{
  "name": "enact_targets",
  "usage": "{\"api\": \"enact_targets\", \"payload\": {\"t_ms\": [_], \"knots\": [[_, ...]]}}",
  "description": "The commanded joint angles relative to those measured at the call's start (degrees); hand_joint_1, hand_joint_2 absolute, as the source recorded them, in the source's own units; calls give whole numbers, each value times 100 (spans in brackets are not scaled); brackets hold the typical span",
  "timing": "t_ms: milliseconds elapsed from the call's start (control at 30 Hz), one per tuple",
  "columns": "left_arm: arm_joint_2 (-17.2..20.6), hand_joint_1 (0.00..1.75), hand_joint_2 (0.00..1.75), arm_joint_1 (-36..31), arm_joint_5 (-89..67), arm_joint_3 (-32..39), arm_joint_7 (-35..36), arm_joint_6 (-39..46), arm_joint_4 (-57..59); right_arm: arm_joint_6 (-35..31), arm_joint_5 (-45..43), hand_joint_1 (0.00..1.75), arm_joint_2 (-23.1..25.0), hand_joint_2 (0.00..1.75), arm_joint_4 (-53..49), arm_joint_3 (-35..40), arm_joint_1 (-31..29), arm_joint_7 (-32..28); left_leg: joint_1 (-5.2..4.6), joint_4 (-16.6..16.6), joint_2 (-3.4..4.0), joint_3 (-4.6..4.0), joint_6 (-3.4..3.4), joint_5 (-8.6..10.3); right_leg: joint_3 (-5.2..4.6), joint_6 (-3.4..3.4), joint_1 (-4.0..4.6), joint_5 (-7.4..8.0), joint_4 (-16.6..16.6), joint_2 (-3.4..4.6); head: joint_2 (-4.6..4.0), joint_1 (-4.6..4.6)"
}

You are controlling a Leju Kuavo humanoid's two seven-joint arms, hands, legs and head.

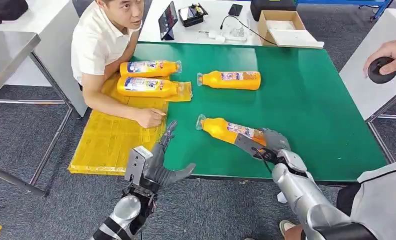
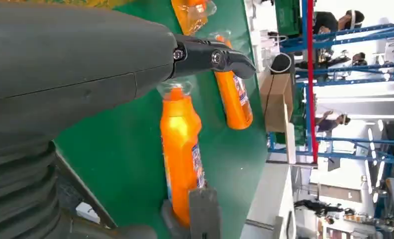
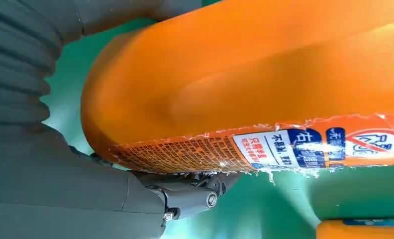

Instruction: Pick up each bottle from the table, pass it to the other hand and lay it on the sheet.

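An orange bottle [image 1: 225, 130] with a clear cap lies near the front of the green table [image 1: 311, 110]. My right hand [image 1: 264, 142] grips its base end, and the cap points toward the yellow sheet [image 1: 111, 140]. The right wrist view shows the bottle [image 3: 259, 84] close up, with my fingers [image 3: 185, 194] wrapped under it. My left hand [image 1: 158, 161] hovers open at the table's front edge beside the sheet, fingers spread. Its wrist view shows the held bottle [image 2: 181, 149]. A second bottle [image 1: 229, 80] lies farther back on the table. Two bottles [image 1: 148, 67] [image 1: 146, 86] lie on the sheet.
A person in a white shirt leans over the sheet's far left, a hand [image 1: 149, 117] resting on it near my left hand. Another person's hand [image 1: 388, 57] holds a round black object at the right. A cardboard box [image 1: 281, 25] and electronics stand behind the table.
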Motion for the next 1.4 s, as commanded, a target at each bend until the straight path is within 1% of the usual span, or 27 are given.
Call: {"api": "enact_targets", "payload": {"t_ms": [33, 100, 167, 233, 267, 300, 400, 500, 567, 667, 700, 767, 833, 900, 933, 1000, 1133, 1167, 1200, 1233, 1267, 1300, 1367, 1400], "knots": [[13, 0, 175, 235, 600, 277, -36, 200, -54, 130, -1224, 175, 420, 175, -154, -815, 789, -1264, 18, -14, 5, 16, -17, -2, 18, -23, 19, 3, -20, 4, 0, 0], [-36, 0, 175, 344, 878, 395, -44, 203, -145, 3, -1551, 175, 549, 175, -479, -903, 929, -1527, 15, -9, 12, 13, -18, -7, 12, -23, 16, 2, -11, 10, 0, 0], [-4, 0, 175, 380, 894, 370, -48, 197, -203, -6, -1590, 175, 602, 175, -594, -831, 974, -1477, 17, -9, 16, 10, -21, -8, 8, -25, 19, 2, -11, 13, 0, 0], [-5, 0, 175, 377, 894, 369, -48, 197, -206, -4, -1590, 175, 590, 175, -599, -830, 970, -1478, 14, -4, 3, 4, -14, -5, 3, -15, 17, -1, -3, 2, 0, 0], [-35, 0, 175, 398, 1013, 409, -37, 172, -222, -24, -1688, 175, 587, 175, -690, -834, 1011, -1566, 23, -6, 1, -1, -26, -5, -1, -32, 27, -1, -6, -2, 0, -2], [-55, 0, 175, 463, 1302, 474, -4, 40, -274, 1, -1987, 175, 664, 175, -890, -907, 1111, -1792, 16, -3, 6, 1, -13, -6, 0, -15, 18, -1, -3, 5, 0, -4], [23, 0, 175, 600, 1789, 446, -6, -149, -380, -52, -2763, 175, 859, 175, -1878, -521, 1592, -2001, 16, -5, 6, -2, -13, -6, -1, -14, 17, -1, -5, 6, 0, -2], [99, 0, 175, 511, 1918, 333, -8, -296, -279, 108, -3240, 175, 894, 175, -2368, -85, 1827, -2095, 21, -4, 15, -11, -21, -13, -7, -23, 23, -5, -2, 19, 0, -2], [194, 0, 175, 470, 1874, 195, -10, -499, -262, 121, -3288, 175, 938, 175, -2380, 116, 1850, -2096, 12, -2, 3, -43, -13, -5, -36, -13, 13, -3, 6, 9, 0, 0], [258, 0, 175, 469, 1824, 37, 53, -753, -244, 88, -3306, 175, 998, 175, -2217, 357, 1799, -2095, 12, -4, 2, -61, -12, -4, -55, -12, 14, -3, 3, 9, 0, -4], [266, 0, 175, 451, 1786, -9, 61, -807, -232, 31, -3281, 175, 1013, 175, -2112, 441, 1748, -2113, 16, -5, 5, -55, -16, -9, -49, -17, 17, -6, 1, 11, 0, -2], [236, 0, 175, 438, 1779, -25, 61, -820, -230, 38, -3294, 175, 1056, 175, -2049, 498, 1719, -2127, 18, -4, 12, -54, -18, -13, -49, -20, 19, -9, 2, 17, 0, -2], [202, 0, 175, 384, 1778, -28, 74, -827, -165, 4, -3280, 175, 1090, 175, -2004, 703, 1683, -2270, 15, -3, 2, -72, -14, -6, -64, -14, 15, -5, 4, 7, 0, -2], [160, 0, 175, 271, 1773, -16, 72, -823, -65, 156, -3298, 175, 1088, 175, -2100, 968, 1711, -2378, 21, 0, 3, -57, -23, -15, -51, -26, 23, -14, 7, 7, 0, 0], [144, 0, 175, 231, 1782, -11, 85, -830, -51, 166, -3293, 175, 1115, 175, -2114, 1019, 1733, -2386, 16, -2, -3, -82, -15, -5, -72, -15, 17, -4, 3, 3, 0, 0], [119, 0, 175, 193, 1768, -10, 66, -826, -38, 234, -3286, 175, 1096, 175, -2179, 1201, 1780, -2441, 15, -2, -2, -78, -15, -6, -70, -16, 16, -6, 4, 4, 0, -2], [122, 0, 175, 224, 1759, -31, 62, -826, -82, 227, -3316, 175, 1070, 175, -2209, 1247, 1816, -2462, 12, -4, -9, -81, -12, -3, -73, -12, 13, -6, 2, -2, 0, -2], [122, 0, 175, 224, 1759, -31, 62, -826, -82, 227, -3316, 175, 1070, 175, -2209, 1247, 1816, -2462, 21, -1, -7, -59, -23, -14, -49, -27, 23, -15, 2, -2, 0, 0], [129, 0, 175, 232, 1759, -28, 62, -826, -91, 230, -3329, 175, 1059, 175, -2208, 1253, 1806, -2464, 16, -3, -6, -75, -15, -7, -65, -17, 17, -8, 1, 0, 0, -2], [129, 0, 175, 232, 1759, -28, 62, -826, -91, 230, -3329, 175, 1059, 175, -2208, 1253, 1806, -2464, 19, -3, -4, -66, -19, -12, -57, -22, 20, -12, 1, 0, 0, -2], [129, 0, 175, 232, 1759, -28, 62, -826, -91, 230, -3329, 175, 1059, 175, -2208, 1253, 1806, -2464, 11, -3, -8, -87, -10, -2, -78, -10, 12, -4, 3, -2, 0, 0], [129, 0, 175, 232, 1759, -28, 62, -826, -91, 230, -3329, 175, 1059, 175, -2208, 1253, 1806, -2464, 14, -3, -8, -76, -14, -6, -67, -15, 15, -8, 3, -2, 0, -2], [129, 0, 175, 232, 1759, -28, 62, -826, -91, 230, -3329, 175, 1059, 175, -2208, 1253, 1806, -2464, 11, -3, -6, -89, -10, -1, -79, -9, 12, -2, 2, 0, 0, -2], [117, 0, 175, 217, 1757, -43, 60, -825, -77, 275, -3349, 175, 1043, 175, -2215, 1308, 1812, -2501, 22, 0, -3, -61, -21, -15, -50, -25, 23, -14, 1, 1, 0, -2]]}}
